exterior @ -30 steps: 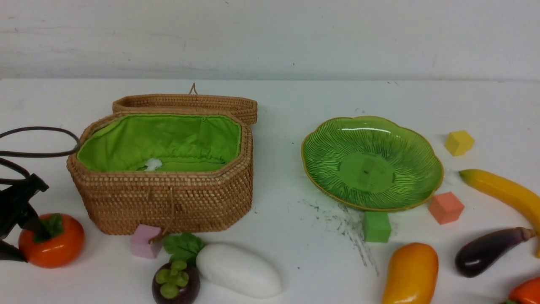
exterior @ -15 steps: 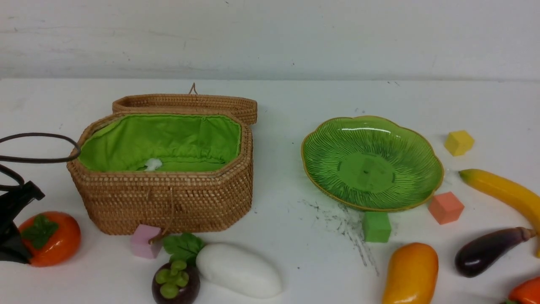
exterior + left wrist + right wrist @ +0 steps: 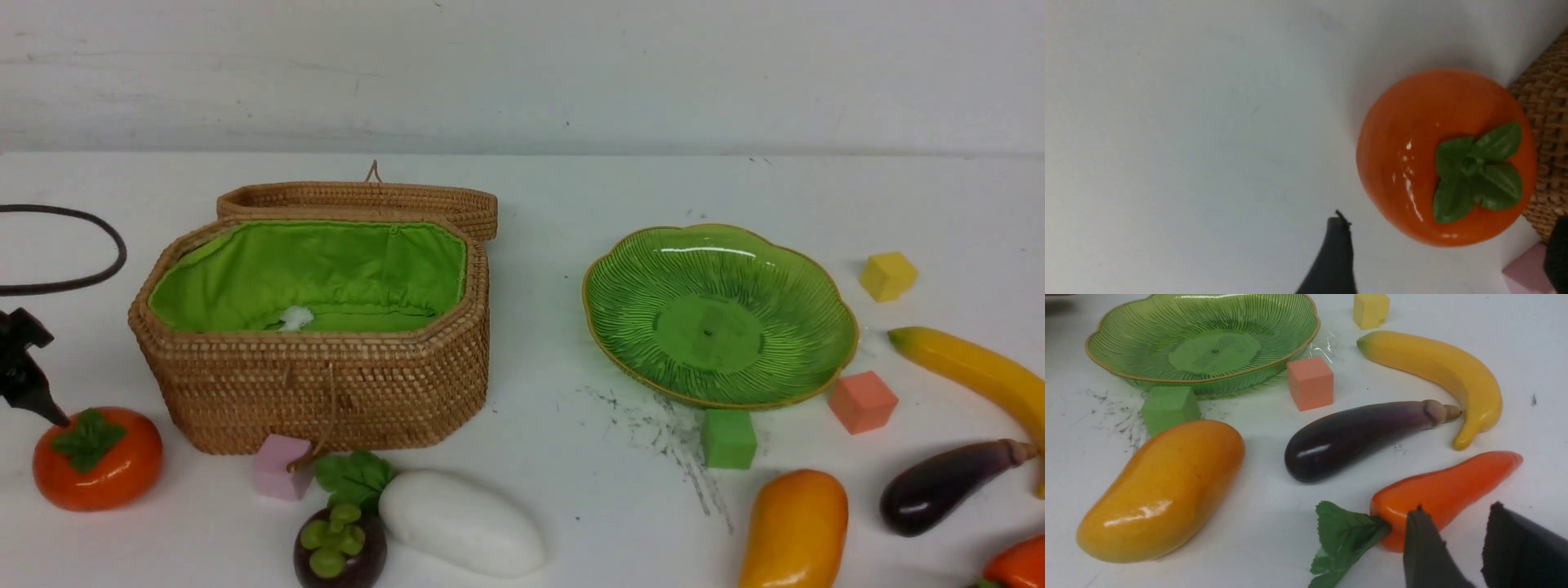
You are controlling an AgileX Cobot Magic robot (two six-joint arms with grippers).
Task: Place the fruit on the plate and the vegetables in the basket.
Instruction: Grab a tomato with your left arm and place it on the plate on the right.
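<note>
Nearest me, at 6 o'clock on the worktop [image 3: 555, 457], the mangosteen [image 3: 340, 549] sits with the radish [image 3: 461, 523] just beside it at its 3 o'clock. The mango [image 3: 793, 529] lies toward 5 o'clock, and the pepper [image 3: 1016, 565] shows at the far 4 o'clock corner. My right claw [image 3: 1457, 535] hangs over the pepper's leafy end, fingers apart with bare worktop between them, gripping nothing.

A little farther out lies the eggplant [image 3: 939, 486], its stem near the banana [image 3: 976, 371]. The persimmon [image 3: 96, 459] rests on the worktop at 8 o'clock. My left claw [image 3: 33, 392] is at its 10 o'clock shoulder, fingers spread wide and holding nothing; I cannot tell whether a tip touches it.

Beyond stands the basket [image 3: 326, 392] at 10 o'clock, lid back, a pink cube [image 3: 280, 467] against its near wall. The plate [image 3: 804, 384] sits at 2 o'clock, a green cube [image 3: 728, 438] at its near rim.
</note>
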